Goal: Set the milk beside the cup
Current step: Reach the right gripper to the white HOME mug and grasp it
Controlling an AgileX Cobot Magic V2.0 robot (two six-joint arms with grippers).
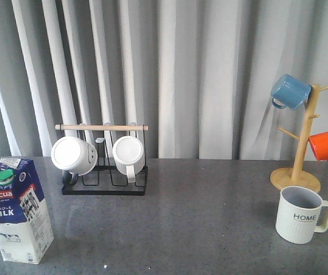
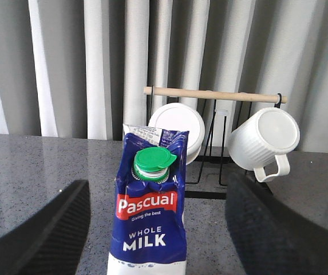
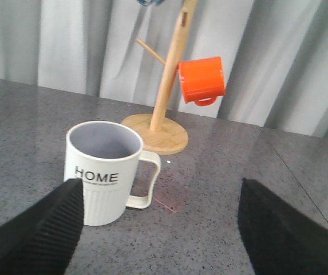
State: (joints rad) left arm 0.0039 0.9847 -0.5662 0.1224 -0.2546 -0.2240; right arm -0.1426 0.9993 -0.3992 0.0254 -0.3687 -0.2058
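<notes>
Blue and white "Pascual" milk [image 1: 18,209] (cup [image 1: 300,213]: "HOME")

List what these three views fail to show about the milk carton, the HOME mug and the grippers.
- Milk carton: its base is cut off by the left wrist view's edge.
- Left gripper and right gripper: only blurred, dark fingers show at the wrist views' edges; absent from the front view.
- HOME mug: its far side is hidden by its own body in every view.
</notes>
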